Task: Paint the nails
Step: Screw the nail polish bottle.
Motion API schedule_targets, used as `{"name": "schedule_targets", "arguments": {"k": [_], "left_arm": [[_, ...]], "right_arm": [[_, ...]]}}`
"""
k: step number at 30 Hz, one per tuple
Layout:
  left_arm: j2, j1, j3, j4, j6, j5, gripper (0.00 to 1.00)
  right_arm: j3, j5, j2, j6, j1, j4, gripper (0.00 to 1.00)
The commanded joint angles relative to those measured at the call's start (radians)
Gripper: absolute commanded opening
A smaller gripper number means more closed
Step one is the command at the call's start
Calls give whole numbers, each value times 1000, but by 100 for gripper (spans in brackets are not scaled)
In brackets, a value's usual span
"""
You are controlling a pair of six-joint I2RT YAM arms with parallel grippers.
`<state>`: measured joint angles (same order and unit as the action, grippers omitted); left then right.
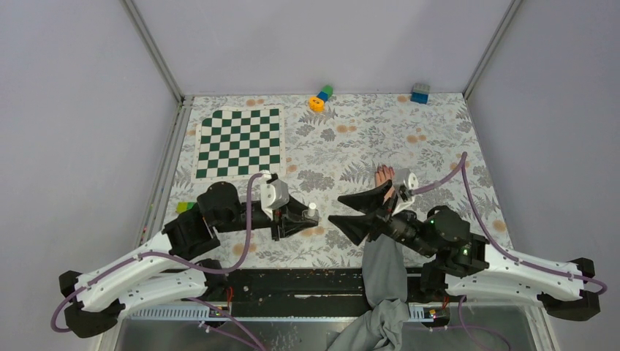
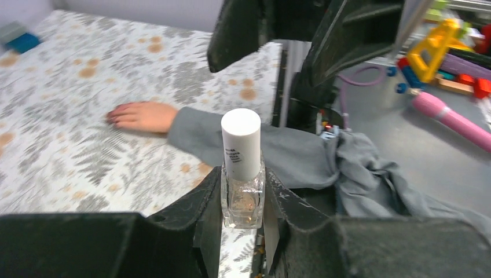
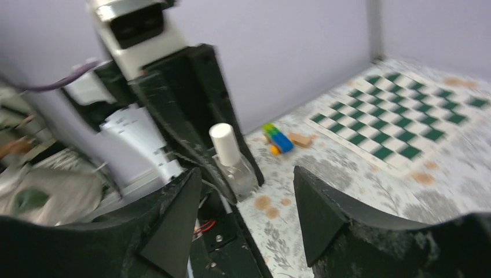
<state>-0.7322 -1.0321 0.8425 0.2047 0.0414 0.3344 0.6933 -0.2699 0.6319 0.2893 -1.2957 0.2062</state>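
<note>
A bare hand (image 1: 384,175) with a grey sleeve (image 1: 384,263) lies flat on the floral cloth; it also shows in the left wrist view (image 2: 142,116), where its dark-reddish nails (image 2: 113,120) are tiny. My left gripper (image 1: 305,218) is shut on a clear nail polish bottle (image 2: 242,197) with a white cap (image 2: 241,142), held upright. The bottle also shows in the top view (image 1: 312,212) and the right wrist view (image 3: 230,159). My right gripper (image 1: 356,210) is open and empty, just right of the bottle, its fingers (image 3: 315,208) wide apart, beside the hand.
A green checkerboard (image 1: 240,142) lies at the back left. A yellow-blue-green toy (image 1: 320,98) and a blue block (image 1: 420,93) sit at the back edge. Grey walls enclose the table. Toys (image 2: 446,110) lie beyond the table edge.
</note>
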Motion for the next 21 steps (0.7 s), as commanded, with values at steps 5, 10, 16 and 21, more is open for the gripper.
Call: {"name": "schedule_targets", "arguments": {"k": [5, 10, 16, 21], "left_arm": [[-9, 1, -2, -159, 20, 433, 0], [-38, 1, -1, -200, 74, 555, 0], [-44, 1, 0, -245, 100, 619, 0], [-42, 1, 1, -249, 104, 634, 0]], "right_arm": [[-34, 480, -41, -146, -7, 268, 72], [23, 600, 39, -161, -6, 275, 73], [79, 703, 129, -147, -7, 304, 73], [87, 722, 176, -115, -7, 344, 72]]}}
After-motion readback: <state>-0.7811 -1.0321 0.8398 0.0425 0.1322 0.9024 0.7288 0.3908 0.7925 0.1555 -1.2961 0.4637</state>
